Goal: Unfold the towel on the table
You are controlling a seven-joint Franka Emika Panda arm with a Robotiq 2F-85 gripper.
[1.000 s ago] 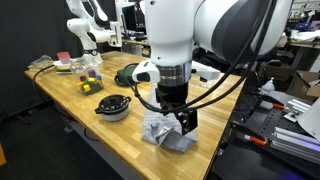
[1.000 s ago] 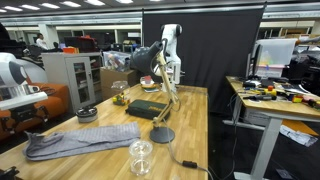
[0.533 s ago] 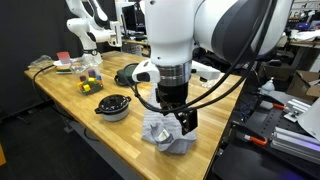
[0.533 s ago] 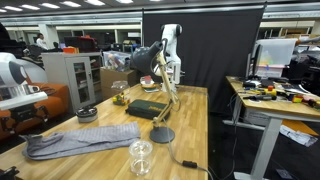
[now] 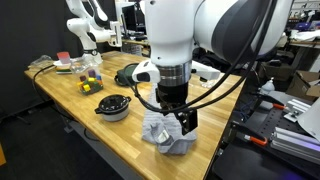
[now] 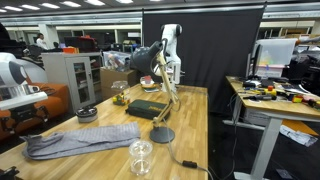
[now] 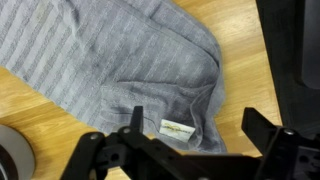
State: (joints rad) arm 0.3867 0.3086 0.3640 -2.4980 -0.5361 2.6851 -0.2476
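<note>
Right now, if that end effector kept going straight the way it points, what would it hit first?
The towel. The end effector points down with jaws spread, and the grey cloth with its white label fills the gap between them. How far above it hangs is unclear.

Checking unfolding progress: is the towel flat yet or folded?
Folded: the wrist view shows the towel doubled over near its label, and in an exterior view it lies in a long strip, rumpled at one end.
</note>
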